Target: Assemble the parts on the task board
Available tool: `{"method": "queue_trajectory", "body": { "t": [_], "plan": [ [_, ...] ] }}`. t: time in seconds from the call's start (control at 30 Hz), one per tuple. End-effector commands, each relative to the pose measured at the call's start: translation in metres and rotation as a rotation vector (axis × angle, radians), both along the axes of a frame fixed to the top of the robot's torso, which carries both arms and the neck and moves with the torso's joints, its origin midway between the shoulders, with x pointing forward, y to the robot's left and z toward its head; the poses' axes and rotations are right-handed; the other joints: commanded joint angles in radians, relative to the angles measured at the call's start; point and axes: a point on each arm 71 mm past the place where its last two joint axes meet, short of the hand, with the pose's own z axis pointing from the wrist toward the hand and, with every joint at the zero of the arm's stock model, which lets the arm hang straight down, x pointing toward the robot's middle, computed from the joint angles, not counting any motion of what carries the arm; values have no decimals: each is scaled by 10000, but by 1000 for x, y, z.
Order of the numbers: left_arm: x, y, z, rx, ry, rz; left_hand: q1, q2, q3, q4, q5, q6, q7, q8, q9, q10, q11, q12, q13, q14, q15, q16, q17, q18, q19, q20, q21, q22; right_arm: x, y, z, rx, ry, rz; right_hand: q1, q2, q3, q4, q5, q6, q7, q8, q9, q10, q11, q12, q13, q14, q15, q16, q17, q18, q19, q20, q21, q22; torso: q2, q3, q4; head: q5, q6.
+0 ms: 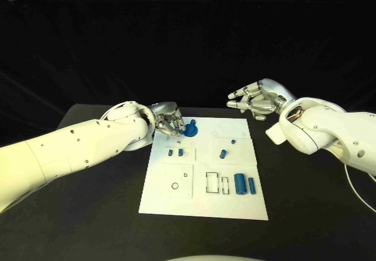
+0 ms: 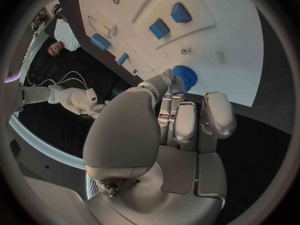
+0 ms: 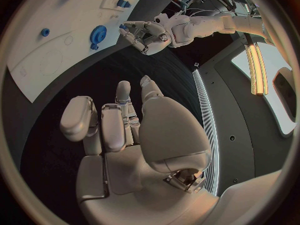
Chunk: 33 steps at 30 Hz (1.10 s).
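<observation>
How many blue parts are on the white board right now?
7: a blue gear at the left robot hand, two small pegs, two mid-board pieces, two long cylinders. Others may be hidden.

The table (image 1: 313, 217) is black and matte, its far edge running level behind the work area. Beyond it hangs a black curtain (image 1: 188, 49), creased in soft folds and swallowing nearly all the light. In the right wrist view, a dark wall panel (image 3: 228, 120) shows a few small fixings, and a thin white light strip (image 3: 203, 120) runs along it. Near it a long warm lamp (image 3: 255, 67) glows orange-white beside a pale, rounded window-like opening (image 3: 284, 97). In the left wrist view, a pale band (image 2: 37, 140) curves along the table's edge.
</observation>
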Motion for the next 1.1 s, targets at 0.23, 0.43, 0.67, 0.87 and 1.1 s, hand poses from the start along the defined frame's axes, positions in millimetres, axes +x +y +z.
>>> {"method": "queue_trajectory", "body": {
  "t": [0.23, 0.43, 0.67, 0.87, 1.1],
  "plan": [
    [0, 9, -8, 46, 987, 264, -176, -13, -13, 24, -15, -36, 2, -61, -25, -45, 59, -80, -8, 221, -39, -28, -59, -139, 4, 17, 0, -12, -1, 2, -1, -56, 42, 176, 6, 111, -62, 18, 60, -25, 9, 37, 5, -70, -5, 48, -16, 243, 14, -35, -7, 67, -42, -5, -44, 0, -1, -6, -18, 34, -5],
    [1, 10, -16, 150, 1143, 346, -194, -10, -7, 23, -14, -46, 5, -73, -33, -53, 61, -96, -9, 218, -37, -27, -64, -135, -5, 19, -20, -23, -1, 3, -2, -61, 49, 184, 41, 117, -78, 8, 67, -14, 6, 46, 8, -73, -9, 58, -21, 244, 12, -42, -11, 68, -41, -7, -50, -7, 12, -13, -14, 24, -11],
    [0, 9, -23, 317, 1190, 299, -194, -8, -4, 21, -14, -47, 5, -75, -34, -54, 61, -98, -8, 216, -37, -30, -71, -137, -4, 20, -13, -17, -1, 3, -2, -67, 48, 184, 60, 115, -81, -2, 67, -12, 4, 48, 8, -75, -11, 61, -23, 244, 11, -44, -12, 68, -39, -8, -50, -6, 10, -1, -5, 15, -34],
    [1, 9, -25, 467, 1234, 302, -183, 4, 15, 3, -12, -39, -1, -77, -38, -45, 54, -103, -4, 214, -38, -27, -73, -135, -9, 21, -19, -18, -1, 3, -2, -67, 50, 189, 60, 115, -81, -2, 67, -12, 4, 48, 8, -75, -11, 61, -23, 244, 11, -44, -12, 68, -39, -8, -50, -6, 12, -4, -6, 23, -47],
    [1, 9, -27, 603, 1357, 287, -180, 8, 22, -3, -10, -39, -2, -79, -40, -43, 53, -105, -3, 213, -39, -28, -77, -138, -7, 21, -7, -8, -1, 3, -2, -66, 52, 194, 71, 116, -86, -7, 66, -11, 4, 49, 8, -76, -11, 63, -24, 243, 10, -48, -16, 69, -42, -9, -56, -15, 6, -3, -4, 36, -49]
  ]
}}
